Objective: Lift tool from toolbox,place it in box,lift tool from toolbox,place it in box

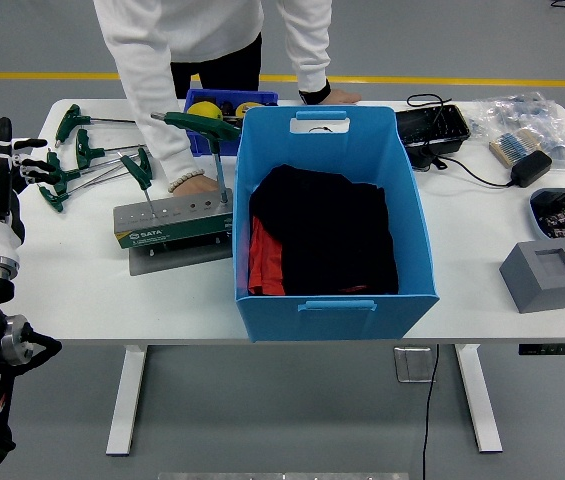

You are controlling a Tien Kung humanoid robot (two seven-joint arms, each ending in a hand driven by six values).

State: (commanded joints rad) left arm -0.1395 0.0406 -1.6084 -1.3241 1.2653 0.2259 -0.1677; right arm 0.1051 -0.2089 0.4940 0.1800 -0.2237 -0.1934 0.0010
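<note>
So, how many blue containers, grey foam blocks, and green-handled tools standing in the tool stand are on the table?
Blue containers: 2, the big bin and the small tray.
Standing tools: 2, the short tool and the tall tool, in the stand.
Grey block: 1.
Total: 5.

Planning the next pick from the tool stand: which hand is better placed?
Left, probably. The left hand is up at the table's left edge, fingers open, near the loose green T-handle tools and the grey tool stand. The right hand is out of view. A person's hand rests behind the stand.
</note>
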